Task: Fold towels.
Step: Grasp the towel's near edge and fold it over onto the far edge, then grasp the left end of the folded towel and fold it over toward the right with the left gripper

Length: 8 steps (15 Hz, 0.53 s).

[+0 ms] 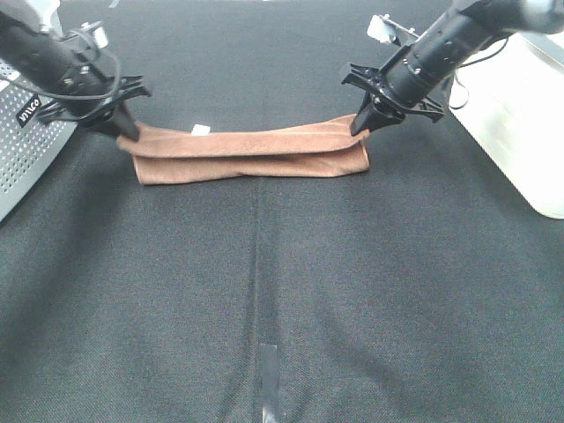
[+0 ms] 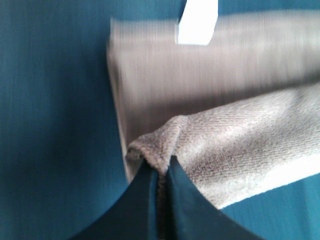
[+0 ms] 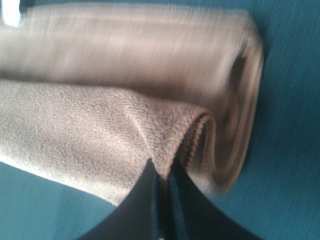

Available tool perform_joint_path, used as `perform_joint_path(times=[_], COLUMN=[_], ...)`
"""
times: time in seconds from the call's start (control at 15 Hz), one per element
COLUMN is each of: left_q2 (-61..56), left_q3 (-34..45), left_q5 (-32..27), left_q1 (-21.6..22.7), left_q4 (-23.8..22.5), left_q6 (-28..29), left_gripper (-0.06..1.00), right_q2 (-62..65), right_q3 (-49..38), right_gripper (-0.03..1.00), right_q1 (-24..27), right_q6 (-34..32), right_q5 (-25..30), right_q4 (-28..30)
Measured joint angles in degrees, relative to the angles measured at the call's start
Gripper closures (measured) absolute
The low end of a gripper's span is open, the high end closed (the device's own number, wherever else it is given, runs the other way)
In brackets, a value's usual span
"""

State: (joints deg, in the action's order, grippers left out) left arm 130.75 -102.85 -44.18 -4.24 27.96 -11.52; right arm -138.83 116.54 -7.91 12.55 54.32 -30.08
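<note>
Exterior high: towel (image 1: 251, 154) lies on black table (image 1: 264, 291), a narrow lengthwise-folded band; left gripper (image 1: 130, 132) and right gripper (image 1: 359, 126) at its ends.
Left wrist: jaws clamped on top-layer corner.
Right wrist: likewise.
Judgement: first fold nearly laid, crosswise folds remain.

Rust-brown towel (image 1: 251, 157), white tag (image 1: 200, 129); my left gripper (image 1: 129, 132) and right gripper (image 1: 359, 126) black; table (image 1: 282, 291) black weave.

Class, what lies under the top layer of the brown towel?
Another layer of the same towel, lying on the black tabletop. Whatever that lower layer covers is hidden.
</note>
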Motion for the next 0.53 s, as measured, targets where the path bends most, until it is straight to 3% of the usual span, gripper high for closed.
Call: perform_joint_path(times=[0.33,0.47,0.53], left_q2=[5.7,5.9,5.9], left_q3=[-2.5,-2.5,-2.5], left_q5=[5.3,5.7,6.2], left_q1=[-0.1,-0.1,-0.1], left_q4=[2.9,3.4,3.4], left_q6=[-1.4,-1.4,-1.4], left_gripper=[0.93,0.83,0.7], right_q2=[-5.7,-5.8,-5.8], right_q3=[4.2,4.2,4.2], right_gripper=[0.96,0.8,0.62], right_q1=[0.0,0.0,0.0], right_q6=[-0.4,-0.5,-0.5], right_q5=[-4.2,-4.7,-4.7], right_q4=[1.1,1.1,1.2])
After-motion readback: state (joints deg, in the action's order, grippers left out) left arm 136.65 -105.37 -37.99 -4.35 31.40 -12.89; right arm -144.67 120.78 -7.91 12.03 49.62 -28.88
